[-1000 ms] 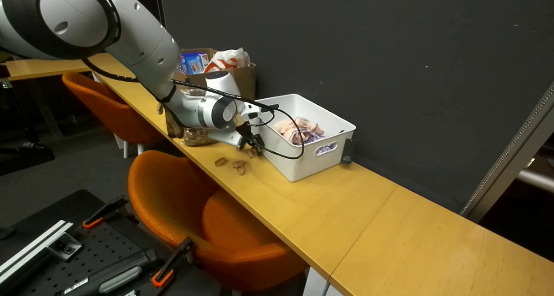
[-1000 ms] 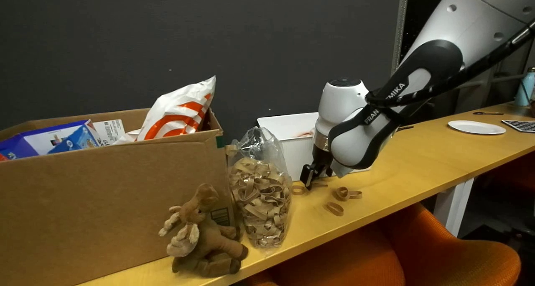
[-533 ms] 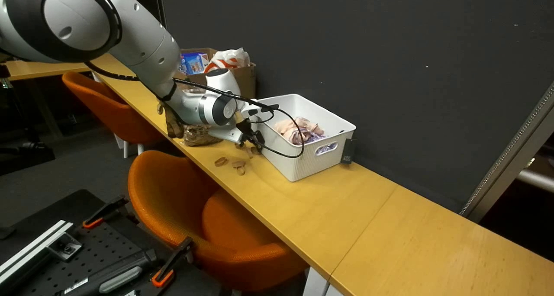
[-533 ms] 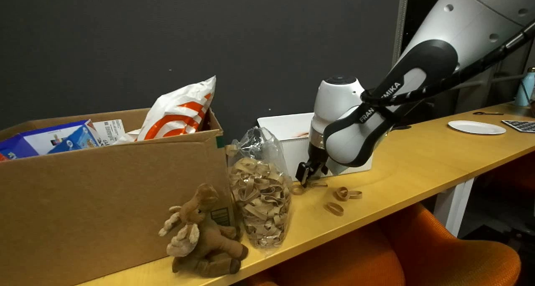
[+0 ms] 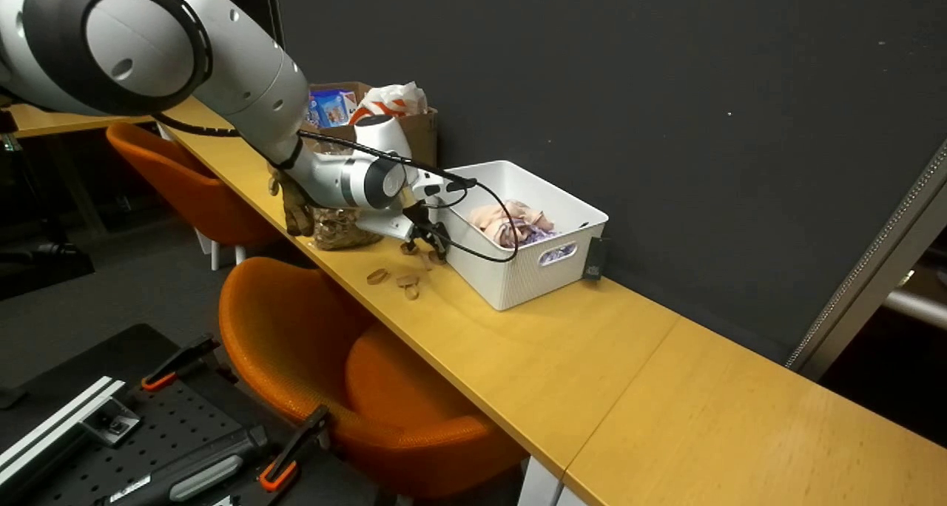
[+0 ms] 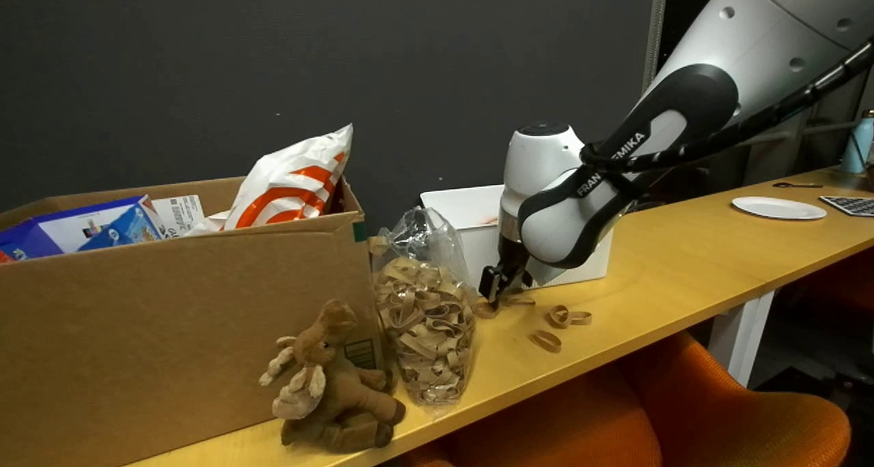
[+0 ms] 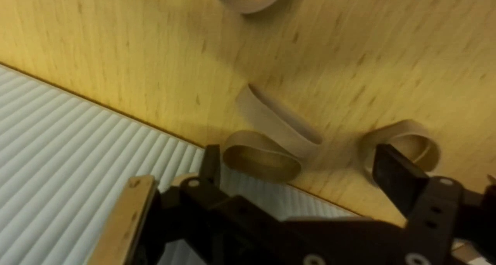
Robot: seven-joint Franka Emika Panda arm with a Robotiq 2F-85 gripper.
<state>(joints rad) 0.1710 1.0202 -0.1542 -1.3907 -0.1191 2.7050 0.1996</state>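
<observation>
My gripper (image 7: 297, 152) is open beside the ribbed side wall of the white bin (image 7: 77, 156), low over the table. Nothing is gripped. In the wrist view, a tan rubber band (image 7: 248, 138) stands as an oval loop close to the left finger (image 7: 211, 162). A flatter band (image 7: 271, 119) touches or overlaps it. Another loop (image 7: 410, 128) lies partly hidden behind the right finger (image 7: 395, 176); whether they touch I cannot tell. One more band (image 7: 252, 4) is cut off at the top edge. Crumpled pink and purple cloth (image 5: 510, 217) lies inside the bin (image 5: 533, 278).
A clear bag of bands (image 6: 427, 317) and a plush moose (image 6: 341, 399) stand before the cardboard box (image 6: 191, 330). More loose bands (image 6: 546, 341) lie towards the table's front edge. A black cable (image 5: 510, 225) loops past the bin. Orange chairs (image 5: 266, 328) adjoin the table.
The arm has shifted a little towards the bag of bands and the cardboard box, staying low along the bin's wall. The jaws look unchanged, and the bin stays put.
</observation>
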